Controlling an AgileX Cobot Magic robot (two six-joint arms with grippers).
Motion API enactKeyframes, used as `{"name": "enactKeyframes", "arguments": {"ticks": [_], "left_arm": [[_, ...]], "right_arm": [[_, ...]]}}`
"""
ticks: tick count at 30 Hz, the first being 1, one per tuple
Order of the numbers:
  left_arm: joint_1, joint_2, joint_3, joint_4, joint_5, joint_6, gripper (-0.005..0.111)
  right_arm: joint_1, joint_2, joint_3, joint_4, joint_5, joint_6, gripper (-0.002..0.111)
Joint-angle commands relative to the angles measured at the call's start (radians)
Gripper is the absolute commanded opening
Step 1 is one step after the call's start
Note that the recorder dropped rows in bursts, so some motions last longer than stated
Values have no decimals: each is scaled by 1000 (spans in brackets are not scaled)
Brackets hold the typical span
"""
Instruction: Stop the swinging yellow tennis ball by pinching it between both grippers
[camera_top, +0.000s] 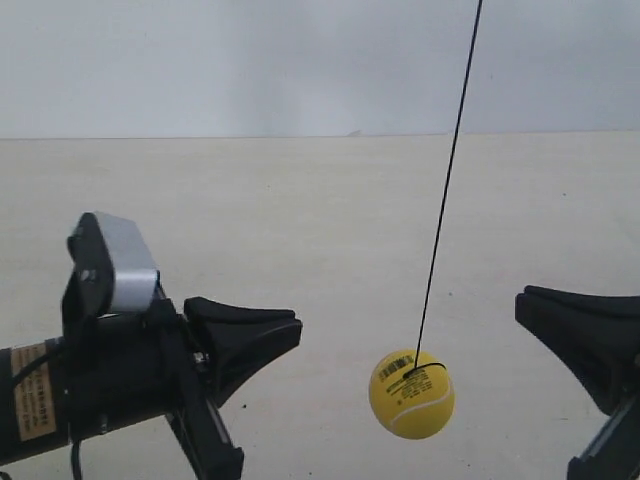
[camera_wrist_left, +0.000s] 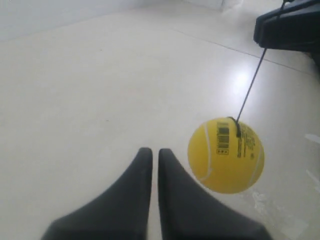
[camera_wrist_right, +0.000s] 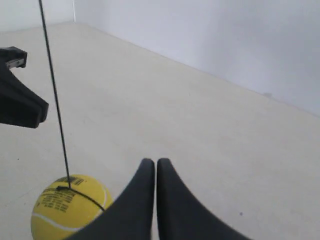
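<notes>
The yellow tennis ball (camera_top: 411, 394) hangs on a thin black string (camera_top: 447, 180) just above the pale floor, between the two black grippers and touching neither. The gripper of the arm at the exterior view's left (camera_top: 295, 330) points at it from one side. The gripper of the arm at the exterior view's right (camera_top: 522, 303) faces it from the other. In the left wrist view my left gripper (camera_wrist_left: 155, 151) is shut and empty, with the ball (camera_wrist_left: 226, 155) close beside one jaw. My right gripper (camera_wrist_right: 154, 162) is shut too, and one jaw partly hides the ball (camera_wrist_right: 62, 210).
A pale floor (camera_top: 320, 230) runs back to a plain light wall (camera_top: 300, 60). The opposite gripper (camera_wrist_left: 287, 25) shows at the far side of the left wrist view, and the other one (camera_wrist_right: 20, 107) at the edge of the right wrist view.
</notes>
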Motion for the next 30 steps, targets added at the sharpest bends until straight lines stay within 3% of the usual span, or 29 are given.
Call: {"name": "enactKeyframes", "arguments": {"ticks": [1,11,19,29,30], "left_arm": [[-1,-139,63,-66,6,48,5],[-1,-606,177,-183,56,76,5],[-1,-998,182,-201,436,72,5],[-1,-1358,182,-197,775,71,5],[-1,-1394,182,-199,805,-30,5]], "right_arm": [[1,-119,18,26,67,5,0],[1,-381,30,86,202,14,0],[1,-502,38,122,308,21,0],[1,-509,38,134,311,103,0],[1,-509,38,134,309,102,0]]}}
